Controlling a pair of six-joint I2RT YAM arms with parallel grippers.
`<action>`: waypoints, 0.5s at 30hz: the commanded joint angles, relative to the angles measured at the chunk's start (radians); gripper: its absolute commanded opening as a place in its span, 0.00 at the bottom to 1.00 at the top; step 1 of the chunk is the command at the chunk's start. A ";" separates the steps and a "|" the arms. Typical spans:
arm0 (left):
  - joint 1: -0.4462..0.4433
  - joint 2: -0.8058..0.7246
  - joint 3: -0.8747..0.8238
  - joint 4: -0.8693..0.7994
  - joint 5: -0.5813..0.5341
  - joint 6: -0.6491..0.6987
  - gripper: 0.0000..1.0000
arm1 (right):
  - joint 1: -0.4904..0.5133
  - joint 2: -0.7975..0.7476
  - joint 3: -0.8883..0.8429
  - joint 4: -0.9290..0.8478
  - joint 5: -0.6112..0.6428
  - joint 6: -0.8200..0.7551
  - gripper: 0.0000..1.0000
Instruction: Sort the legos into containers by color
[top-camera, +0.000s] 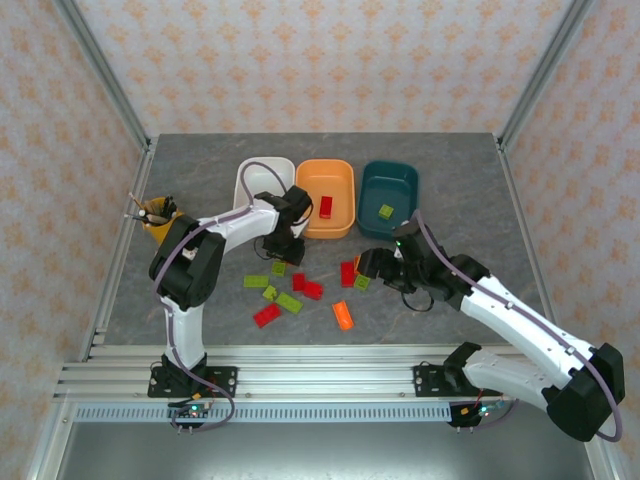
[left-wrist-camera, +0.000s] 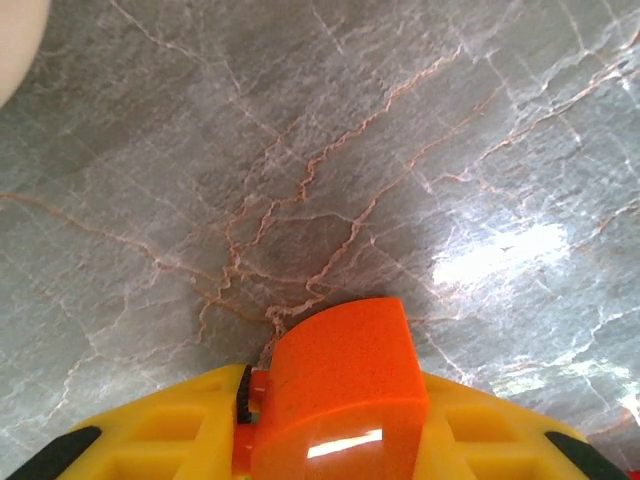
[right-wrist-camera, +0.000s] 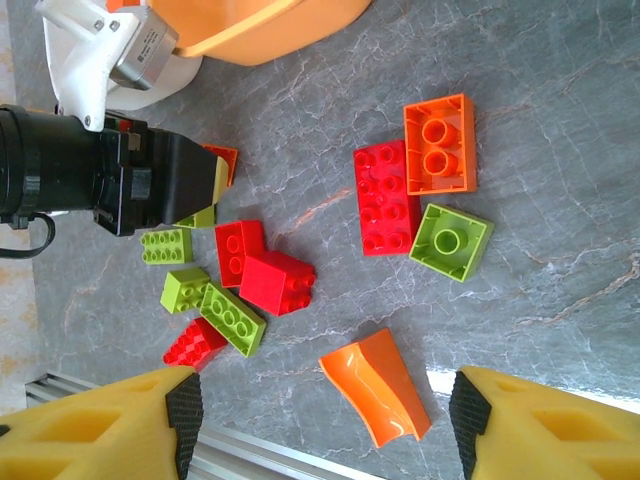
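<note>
Table (top-camera: 470, 200), top view: white tub (top-camera: 243, 175), orange tub (top-camera: 325, 164) holding a red brick (top-camera: 326, 206), teal tub (top-camera: 390, 167) holding a green brick (top-camera: 385, 211), all just beyond left claw (top-camera: 279, 252).
Left wrist: claw pinches orange brick (left-wrist-camera: 340, 380) over table.
Right wrist: right claw (right-wrist-camera: 322, 405) spread, curved orange brick (right-wrist-camera: 375, 385) on the table below it, loose legos (right-wrist-camera: 265, 280) beyond.

White arms (top-camera: 520, 325), black joints (top-camera: 195, 275), lilac cables (top-camera: 262, 163); yellow gripper fingers (right-wrist-camera: 100, 420), black pads (right-wrist-camera: 185, 415).
</note>
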 joint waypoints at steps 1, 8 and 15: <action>0.001 -0.135 -0.001 -0.027 -0.025 -0.039 0.34 | 0.005 -0.001 0.059 -0.009 0.046 -0.023 0.67; 0.060 -0.251 0.092 -0.116 -0.068 -0.119 0.35 | 0.012 0.080 0.184 -0.029 0.066 -0.102 0.65; 0.211 -0.120 0.280 -0.209 -0.134 -0.135 0.35 | 0.022 0.320 0.397 0.005 0.072 -0.119 0.69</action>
